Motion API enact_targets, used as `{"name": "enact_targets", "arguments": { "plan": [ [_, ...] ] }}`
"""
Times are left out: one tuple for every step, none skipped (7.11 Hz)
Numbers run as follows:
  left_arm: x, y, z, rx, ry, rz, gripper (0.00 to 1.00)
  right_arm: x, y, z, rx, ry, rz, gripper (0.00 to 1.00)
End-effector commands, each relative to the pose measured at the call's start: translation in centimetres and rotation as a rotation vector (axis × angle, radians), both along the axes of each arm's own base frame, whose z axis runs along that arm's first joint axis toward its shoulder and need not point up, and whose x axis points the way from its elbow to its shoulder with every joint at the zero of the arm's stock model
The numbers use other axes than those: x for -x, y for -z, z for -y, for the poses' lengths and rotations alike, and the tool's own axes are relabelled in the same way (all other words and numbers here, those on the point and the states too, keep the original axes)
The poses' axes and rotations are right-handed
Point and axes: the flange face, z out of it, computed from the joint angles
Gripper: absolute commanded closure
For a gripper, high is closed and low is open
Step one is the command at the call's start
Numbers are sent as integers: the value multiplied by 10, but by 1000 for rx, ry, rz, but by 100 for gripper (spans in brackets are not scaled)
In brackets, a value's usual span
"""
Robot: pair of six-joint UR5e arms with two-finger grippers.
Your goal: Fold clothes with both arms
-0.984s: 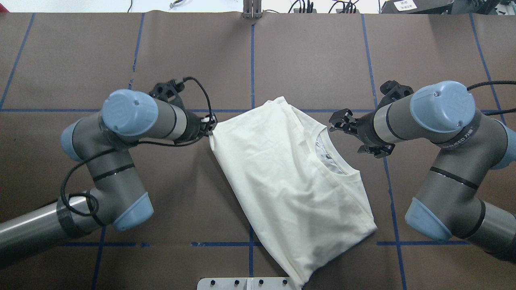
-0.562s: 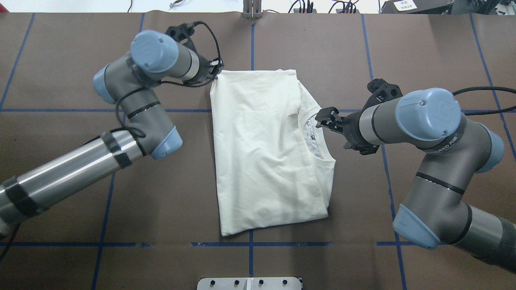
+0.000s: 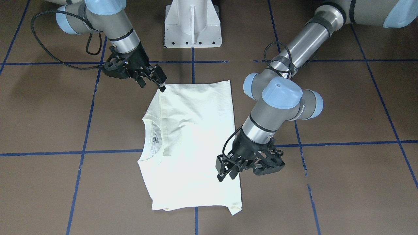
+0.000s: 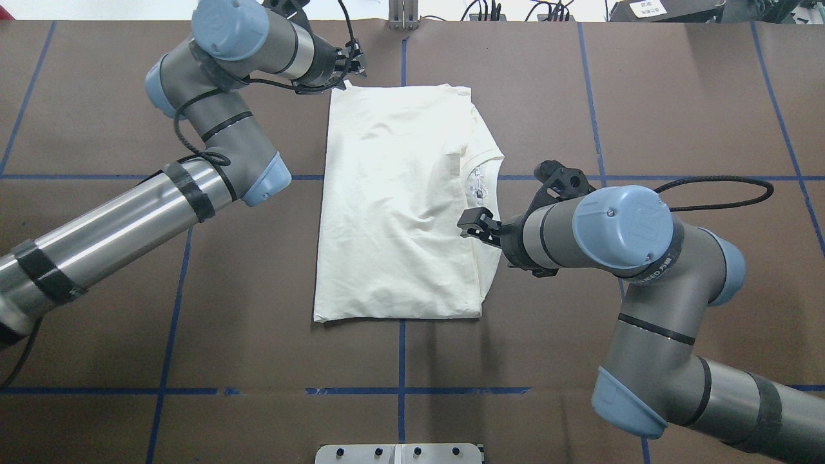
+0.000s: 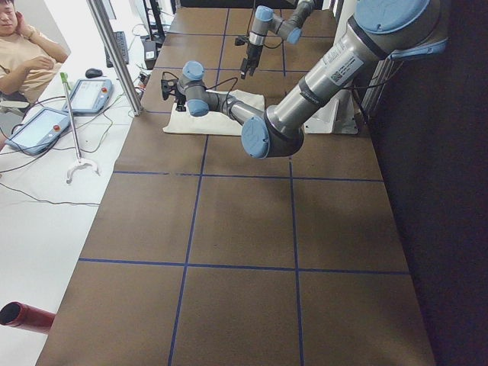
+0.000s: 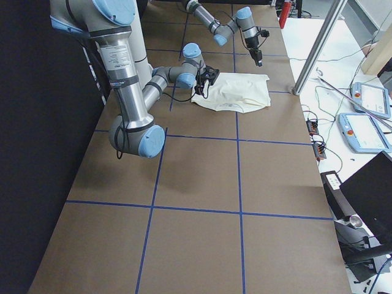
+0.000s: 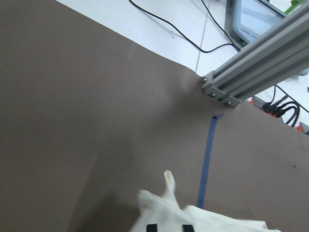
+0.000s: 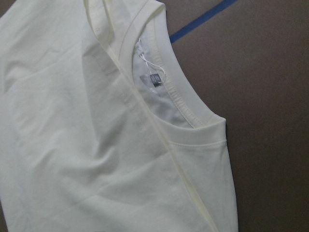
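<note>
The cream shirt (image 4: 393, 206) lies flat on the table, folded into an upright rectangle with its plain side up. The print is hidden. Its ribbed collar (image 4: 482, 183) shows at the right edge, and also in the right wrist view (image 8: 178, 96). My left gripper (image 4: 354, 64) hangs just above the shirt's far left corner, its fingers apart (image 3: 226, 174). The left wrist view shows its fingertips (image 7: 152, 227) over that corner (image 7: 166, 203). My right gripper (image 4: 469, 227) is open and empty over the shirt's right edge, below the collar (image 3: 152, 85).
The white pedestal base (image 3: 192, 23) stands at the robot's side. An aluminium post (image 4: 403, 16) and cables sit at the table's far edge. Blue tape lines cross the brown table (image 4: 677, 96). An operator (image 5: 23, 53) sits with tablets beyond the far edge.
My left gripper pulled the shirt corner away from the robot, which turned the slanted shirt straight, then spread its fingers. My right gripper moved left and toward the robot, over the shirt's edge.
</note>
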Motion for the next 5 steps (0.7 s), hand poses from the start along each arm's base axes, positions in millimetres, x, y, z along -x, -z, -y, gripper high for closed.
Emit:
{"name": "enact_targets", "arguments": {
  "plan": [
    [38,-17,-53,-20,-78,-56,34,37,-27,-13,38,-3,-61,11],
    [37,-16,-54,-15,-82,-62,32,39,-25,-18,51,-4,-59,18],
    [37,-18,-54,-15,-82,-60,32,57,-30,-34,73,11,-124,20],
    [37,-17,-54,-14,-82,-61,32,69,-20,-43,65,11,-167,21],
    [37,-19,-54,-12,-82,-60,32,76,-28,-52,66,23,-190,21]
  ]
}}
